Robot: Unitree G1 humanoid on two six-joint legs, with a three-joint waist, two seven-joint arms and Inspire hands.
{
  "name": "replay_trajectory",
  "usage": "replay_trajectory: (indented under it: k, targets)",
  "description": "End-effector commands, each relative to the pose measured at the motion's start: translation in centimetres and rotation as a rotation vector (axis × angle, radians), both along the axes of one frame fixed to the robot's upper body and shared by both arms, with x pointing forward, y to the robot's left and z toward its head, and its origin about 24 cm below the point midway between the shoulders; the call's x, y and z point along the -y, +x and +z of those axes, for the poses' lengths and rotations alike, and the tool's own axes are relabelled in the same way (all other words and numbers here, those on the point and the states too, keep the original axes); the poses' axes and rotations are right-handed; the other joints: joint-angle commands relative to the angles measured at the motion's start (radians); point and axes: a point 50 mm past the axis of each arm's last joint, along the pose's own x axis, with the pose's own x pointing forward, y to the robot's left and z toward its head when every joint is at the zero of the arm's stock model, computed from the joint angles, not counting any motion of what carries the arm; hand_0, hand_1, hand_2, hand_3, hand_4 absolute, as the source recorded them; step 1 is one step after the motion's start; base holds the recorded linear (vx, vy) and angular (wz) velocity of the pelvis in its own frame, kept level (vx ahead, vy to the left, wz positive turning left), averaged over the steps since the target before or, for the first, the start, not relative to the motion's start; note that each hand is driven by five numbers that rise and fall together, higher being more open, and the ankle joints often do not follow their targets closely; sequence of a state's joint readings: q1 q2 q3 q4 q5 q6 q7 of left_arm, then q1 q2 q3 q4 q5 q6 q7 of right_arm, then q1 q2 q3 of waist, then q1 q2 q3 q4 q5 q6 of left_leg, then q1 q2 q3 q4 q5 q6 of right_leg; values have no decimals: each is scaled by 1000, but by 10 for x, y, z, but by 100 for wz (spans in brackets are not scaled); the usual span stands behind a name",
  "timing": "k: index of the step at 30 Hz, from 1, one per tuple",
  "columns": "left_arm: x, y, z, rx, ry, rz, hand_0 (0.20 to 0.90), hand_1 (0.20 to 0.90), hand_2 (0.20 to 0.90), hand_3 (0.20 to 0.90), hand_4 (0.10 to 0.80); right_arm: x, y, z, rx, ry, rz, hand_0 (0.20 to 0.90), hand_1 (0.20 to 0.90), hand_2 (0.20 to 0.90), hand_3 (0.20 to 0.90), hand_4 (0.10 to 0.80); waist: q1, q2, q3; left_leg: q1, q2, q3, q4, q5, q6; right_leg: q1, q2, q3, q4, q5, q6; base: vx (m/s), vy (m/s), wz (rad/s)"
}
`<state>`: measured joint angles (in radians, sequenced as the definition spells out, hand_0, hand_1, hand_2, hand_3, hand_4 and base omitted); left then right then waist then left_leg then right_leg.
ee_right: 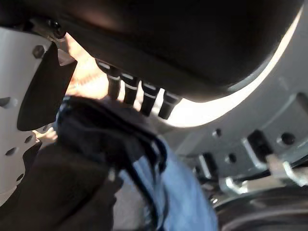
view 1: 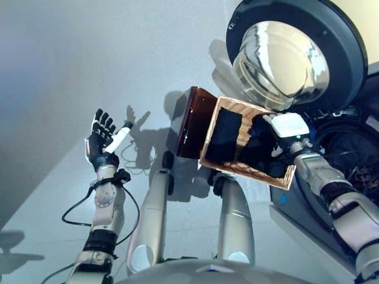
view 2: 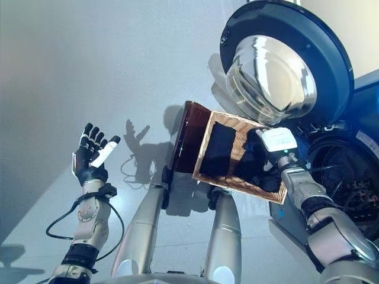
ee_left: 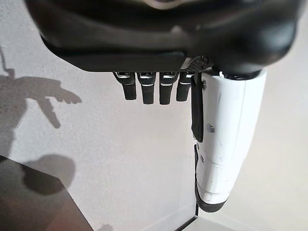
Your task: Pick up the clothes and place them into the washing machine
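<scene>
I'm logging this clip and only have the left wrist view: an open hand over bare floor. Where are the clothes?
Observer: In a wicker basket right beside the washing machine; dark clothes lie in it.
Operator: Is the right hand on them?
Observer: The right hand is down in the basket among the clothes. I cannot tell its grip.
Operator: Only dark items?
Observer: No, its wrist view also shows a blue cloth under the dark one.
Operator: Is the machine ready to load?
Observer: The round door is swung open and the drum opening shows.
</scene>
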<state>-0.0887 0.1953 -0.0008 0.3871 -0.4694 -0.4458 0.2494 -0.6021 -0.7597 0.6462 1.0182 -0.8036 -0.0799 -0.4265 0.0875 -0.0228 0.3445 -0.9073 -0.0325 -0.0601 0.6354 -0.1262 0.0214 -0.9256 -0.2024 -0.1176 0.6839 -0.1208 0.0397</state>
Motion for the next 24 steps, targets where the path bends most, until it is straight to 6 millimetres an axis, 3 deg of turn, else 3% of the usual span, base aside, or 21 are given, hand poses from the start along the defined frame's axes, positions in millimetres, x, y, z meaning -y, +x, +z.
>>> replay_trajectory:
  k: [1, 16, 23, 24]
  targets:
    - [-18, -11, 30, 188, 62, 75, 900, 900, 900, 900, 800, 21, -2, 13, 54, -61, -64, 900, 900, 900, 900, 800, -1, 46, -61, -38, 10, -23, 55, -85, -39, 34, 44, 38, 20, -76, -18, -33, -22, 1]
    - [-26, -15, 21, 150, 49, 86, 900, 900, 900, 900, 800, 18, -19, -14, -96, -131, 5, 900, 900, 900, 900, 800, -12, 64, -53, -21, 39, -24, -2, -35, -56, 41, 64, 36, -20, -56, -28, -38, -48, -3]
    - [-27, -16, 12, 110, 29, 99, 900, 900, 900, 900, 800, 30, -23, -7, -51, -115, -47, 900, 900, 900, 900, 800, -22, 75, -33, -25, 49, -38, -61, 7, -65, 27, 74, 26, -48, -48, -27, -23, -79, 1]
    - [-31, -19, 8, 86, 31, 115, 900, 900, 900, 900, 800, 31, -18, 5, -11, -129, -40, 900, 900, 900, 900, 800, -25, 75, -32, -23, 53, -43, -80, 12, -67, 23, 78, 24, -53, -48, -26, 32, -78, 6]
